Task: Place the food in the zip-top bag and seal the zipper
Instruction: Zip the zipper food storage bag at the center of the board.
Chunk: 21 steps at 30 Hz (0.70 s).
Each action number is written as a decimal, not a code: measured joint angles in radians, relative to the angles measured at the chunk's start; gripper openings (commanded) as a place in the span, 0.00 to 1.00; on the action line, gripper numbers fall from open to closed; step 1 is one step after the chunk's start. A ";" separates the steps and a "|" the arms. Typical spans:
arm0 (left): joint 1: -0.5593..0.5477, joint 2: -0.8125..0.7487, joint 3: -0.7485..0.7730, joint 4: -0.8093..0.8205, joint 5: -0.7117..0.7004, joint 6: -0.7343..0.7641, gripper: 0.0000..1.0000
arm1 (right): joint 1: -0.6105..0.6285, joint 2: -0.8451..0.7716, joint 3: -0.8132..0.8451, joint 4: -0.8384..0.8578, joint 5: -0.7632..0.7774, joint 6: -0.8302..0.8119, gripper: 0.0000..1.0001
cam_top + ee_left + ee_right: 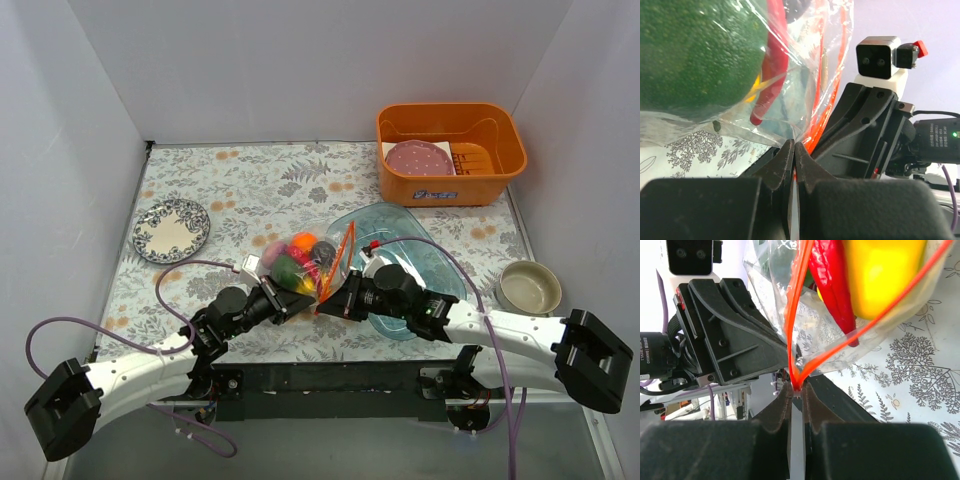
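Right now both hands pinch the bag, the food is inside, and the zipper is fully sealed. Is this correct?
No. The zipper is not sealed: the right wrist view shows its two strips spreading in a V above the right hand. The left hand pinches the zip-top bag too, and the food is inside.

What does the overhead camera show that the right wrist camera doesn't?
Only the overhead view shows the orange bin holding a pink dotted disc, the patterned plate, the metal bowl and the blue tray. Only the right wrist view shows the right claw pinching the zipper at its end, with the red chilli and yellow pepper distinct behind the plastic. Both show the bag of food and the left claw.
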 measured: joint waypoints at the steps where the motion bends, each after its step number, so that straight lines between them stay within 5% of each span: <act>1: 0.000 -0.009 0.000 -0.006 0.000 0.000 0.00 | -0.001 -0.005 -0.003 0.000 0.003 0.000 0.08; 21: 0.001 0.024 0.002 0.025 0.049 -0.001 0.00 | -0.054 -0.037 -0.045 0.039 -0.023 -0.003 0.09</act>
